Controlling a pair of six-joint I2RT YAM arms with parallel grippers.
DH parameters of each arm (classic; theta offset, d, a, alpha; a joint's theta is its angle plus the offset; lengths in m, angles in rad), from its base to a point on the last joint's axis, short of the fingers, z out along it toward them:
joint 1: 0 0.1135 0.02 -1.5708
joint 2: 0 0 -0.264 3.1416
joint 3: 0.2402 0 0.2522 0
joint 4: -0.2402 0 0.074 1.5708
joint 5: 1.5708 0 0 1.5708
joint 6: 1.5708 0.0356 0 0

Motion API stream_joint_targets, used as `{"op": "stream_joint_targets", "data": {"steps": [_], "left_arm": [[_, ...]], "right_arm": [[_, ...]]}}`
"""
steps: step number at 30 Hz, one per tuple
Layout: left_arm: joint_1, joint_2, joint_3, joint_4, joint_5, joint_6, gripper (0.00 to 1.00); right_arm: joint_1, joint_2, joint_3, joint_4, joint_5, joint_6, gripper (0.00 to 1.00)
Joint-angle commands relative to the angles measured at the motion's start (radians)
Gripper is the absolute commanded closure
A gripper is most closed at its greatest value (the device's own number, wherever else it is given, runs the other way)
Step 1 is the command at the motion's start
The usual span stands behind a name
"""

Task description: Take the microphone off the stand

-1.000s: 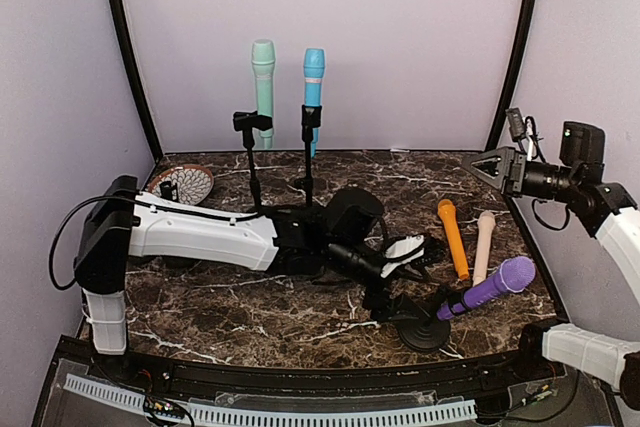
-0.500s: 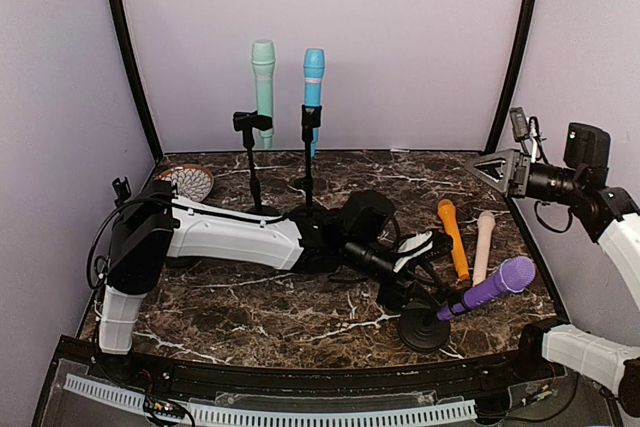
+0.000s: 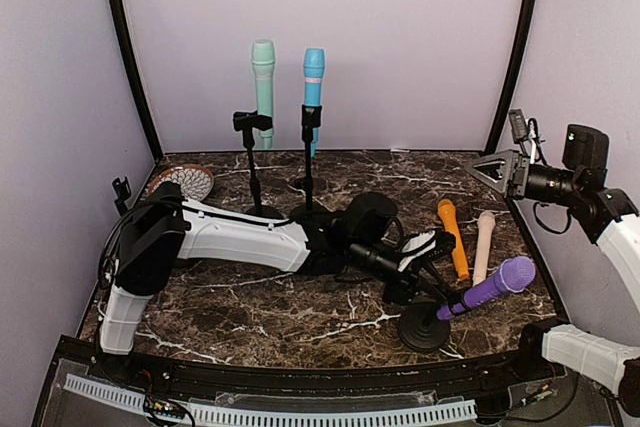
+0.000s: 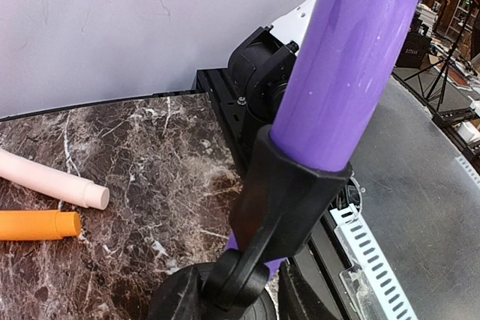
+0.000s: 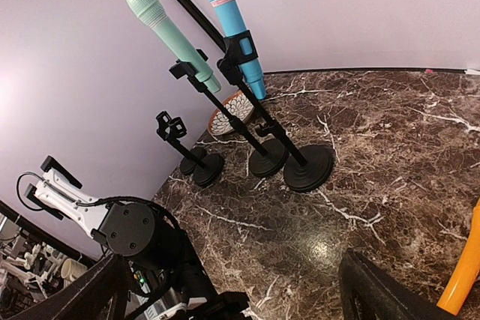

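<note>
Purple microphone (image 3: 497,285) in stand (image 3: 425,332), left end effector (image 3: 430,257) close beside.

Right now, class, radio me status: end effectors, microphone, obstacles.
Left end effector low by the purple handheld microphone, grip unclear. Right end effector open, raised clear. Microphone seated in black stand clip. Orange microphone and cream microphone lie close beside.

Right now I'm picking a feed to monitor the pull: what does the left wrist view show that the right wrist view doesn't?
Only left wrist: the purple microphone seated in its black clip, and the cream microphone lying flat. Only right wrist: the mint microphone and blue microphone held upright, plus an empty stand. Both: the marble tabletop and the orange microphone.
</note>
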Motion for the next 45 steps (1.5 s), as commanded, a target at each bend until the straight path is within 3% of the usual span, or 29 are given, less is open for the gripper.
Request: {"op": "stream_joint_targets", "data": {"steps": [1,9,12,17,23,29,35,37,45], "left_arm": [[0.000,0.005,0.037,0.029,0.047,-0.001,0.63],[-0.001,0.033,0.067,0.023,0.069,-0.003,0.61],[-0.001,0.039,0.074,0.021,0.075,-0.002,0.64],[-0.001,0.030,0.070,-0.005,0.070,0.009,0.84],[0.000,-0.046,-0.005,0.019,-0.010,0.035,0.99],[0.005,-0.244,-0.249,0.159,-0.281,0.040,1.00],[0.024,-0.492,-0.495,0.214,-0.760,-0.035,1.00],[0.036,-0.563,-0.565,0.207,-0.862,-0.048,1.00],[0.152,-0.781,-0.857,0.218,-0.978,-0.208,1.00]], "right_arm": [[0.005,-0.003,-0.015,0.027,0.001,-0.003,0.01],[0.005,0.004,-0.011,0.017,0.003,-0.010,0.01],[0.005,0.004,-0.009,0.007,0.006,-0.016,0.01],[0.005,0.001,-0.009,-0.004,0.019,-0.025,0.01],[0.005,-0.007,-0.002,-0.005,0.040,-0.022,0.01],[0.005,-0.025,0.020,-0.020,0.096,-0.017,0.01],[0.009,-0.064,0.039,-0.024,0.141,-0.018,0.01],[0.010,-0.083,0.044,-0.016,0.158,-0.009,0.01],[0.036,-0.071,0.015,0.038,0.186,0.048,0.02]]}}
